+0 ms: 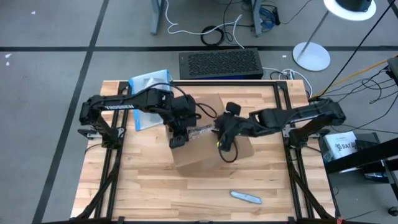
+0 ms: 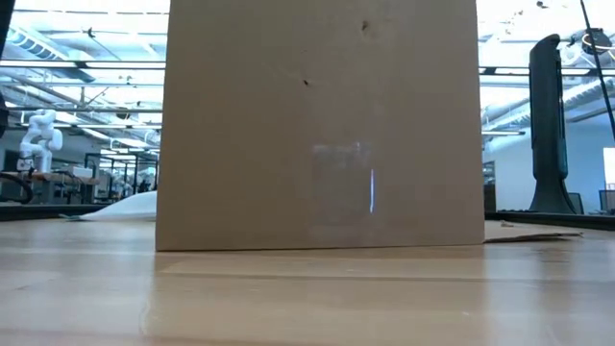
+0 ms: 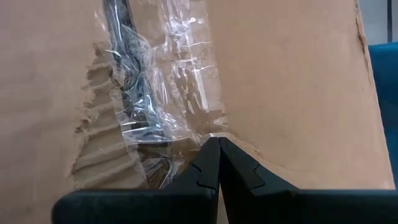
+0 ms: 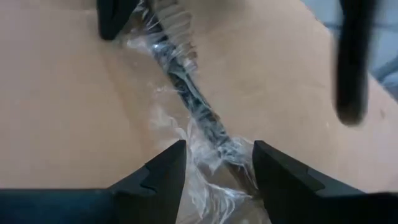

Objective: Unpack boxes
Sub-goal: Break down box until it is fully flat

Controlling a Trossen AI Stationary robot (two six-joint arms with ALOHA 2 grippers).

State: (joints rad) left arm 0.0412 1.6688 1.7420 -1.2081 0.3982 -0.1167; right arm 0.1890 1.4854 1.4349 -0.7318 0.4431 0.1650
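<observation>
High view is showing the box [image 1: 200, 148] sitting at the centre of the frame on the wooden table [image 1: 149, 193], with both arms reaching in over its top from either side. The left gripper [image 1: 178, 140] is resting on the carton's left part, and its fingers are pressed together — the left wrist view is showing the two tips [image 3: 219, 163] meeting at the edge of the torn tape [image 3: 163, 118], though I cannot tell whether any film is caught between them. The right gripper [image 1: 224, 144] is hovering over the carton's right part with its fingers spread; in the right wrist view they are standing either side of the crumpled clear tape [image 4: 199, 124] running along the seam, not yet closing on it.

Low view is filled by the box's plain brown side [image 2: 322, 125], standing flat on the table. A small grey tool [image 1: 246, 197] is lying well apart, toward the lower right of the high view, and a clear pouch with a blue edge [image 1: 148, 87] is sitting at the upper left.

The step in hand is probably stripping the tape off the top seam. The risk from here: the tape is already shredded and stringy, so a pinch may tear off only a scrap — leaving the flaps sealed. A hard pull could also lift or drag the light carton, since the left gripper seems to be pressing on it only lightly, if at all.
</observation>
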